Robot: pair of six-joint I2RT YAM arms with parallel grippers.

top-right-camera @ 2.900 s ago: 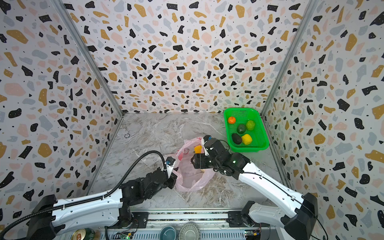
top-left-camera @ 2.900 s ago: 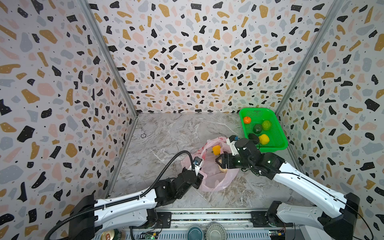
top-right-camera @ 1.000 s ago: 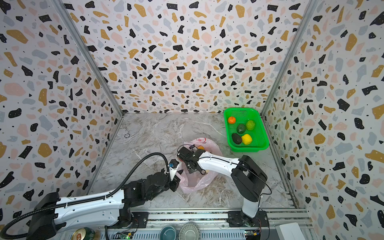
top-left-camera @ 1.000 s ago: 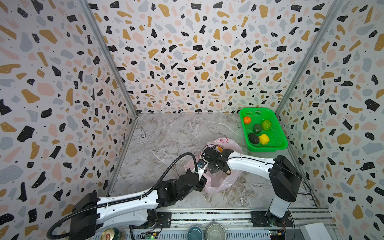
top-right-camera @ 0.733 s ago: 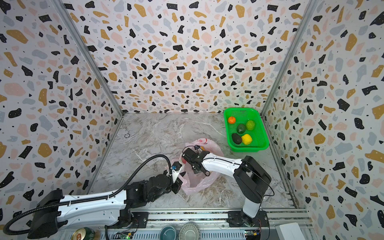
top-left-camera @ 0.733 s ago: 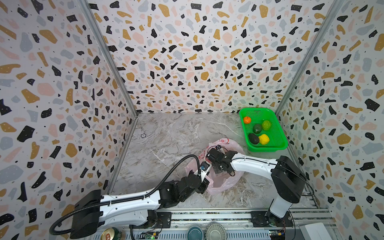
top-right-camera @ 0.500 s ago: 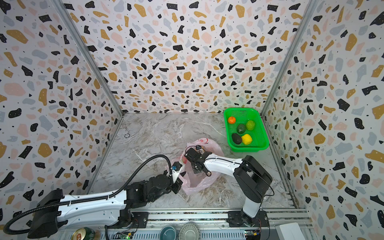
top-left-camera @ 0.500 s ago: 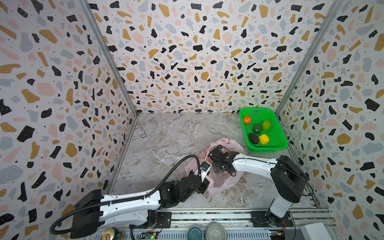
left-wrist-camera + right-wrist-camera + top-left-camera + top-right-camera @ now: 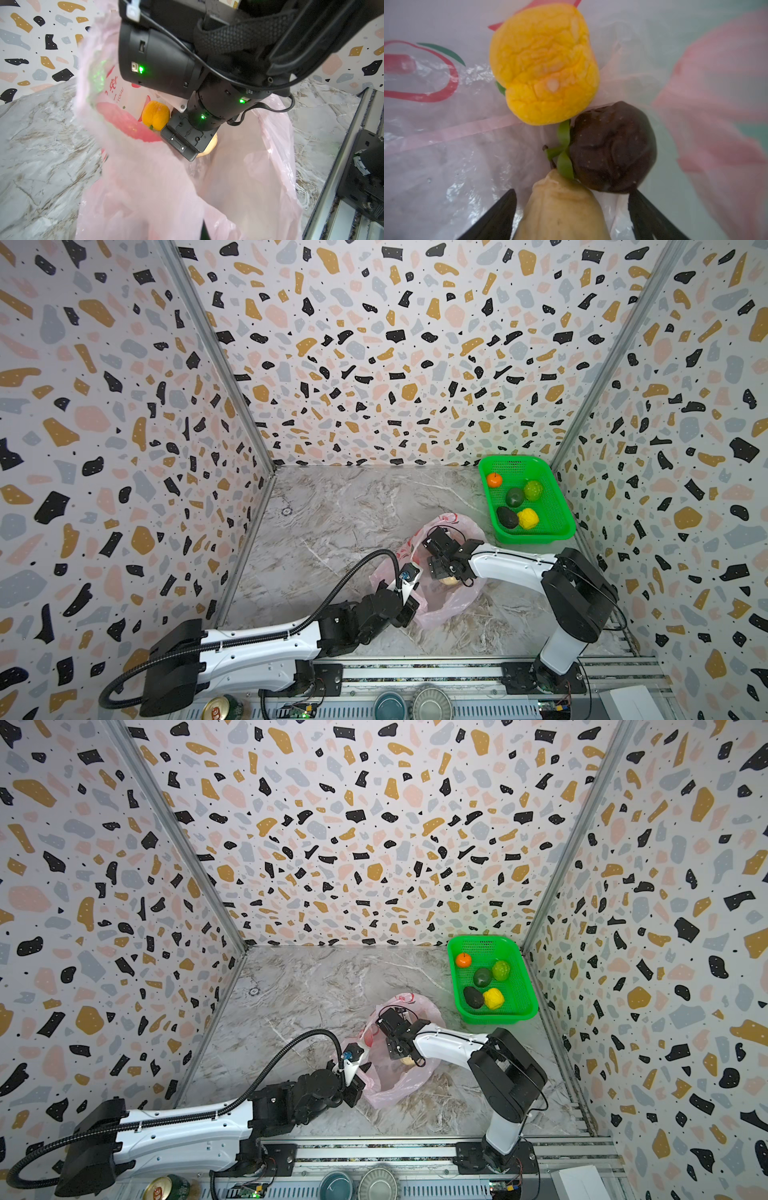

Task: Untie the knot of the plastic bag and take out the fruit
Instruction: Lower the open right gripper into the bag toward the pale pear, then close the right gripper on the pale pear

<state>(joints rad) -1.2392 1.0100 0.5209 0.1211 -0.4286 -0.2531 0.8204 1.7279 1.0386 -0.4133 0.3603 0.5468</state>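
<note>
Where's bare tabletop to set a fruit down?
The table is bare between the left wall and the plastic bag, and behind the bag up to the back wall. Crowded: around the bag, where the left arm and right arm reach, and the middle of the green basket.

The bag [image 9: 446, 605] lies open on the tabletop [image 9: 332, 539]. The right gripper [image 9: 445, 575] reaches down into the bag's mouth; its jaws are hidden. A pale fruit [image 9: 450, 581] shows just under it, inside the bag. The left gripper [image 9: 412, 608] pinches the bag's near left rim. The basket [image 9: 536, 537] stands beyond the bag to the right, near but apart. It holds the black fruit [image 9: 507, 517] and yellow fruit [image 9: 528, 518] nearest the bag, then the dark green fruit [image 9: 515, 497] and yellow-green fruit [image 9: 533, 490], with the orange fruit [image 9: 494, 480] farthest.
</note>
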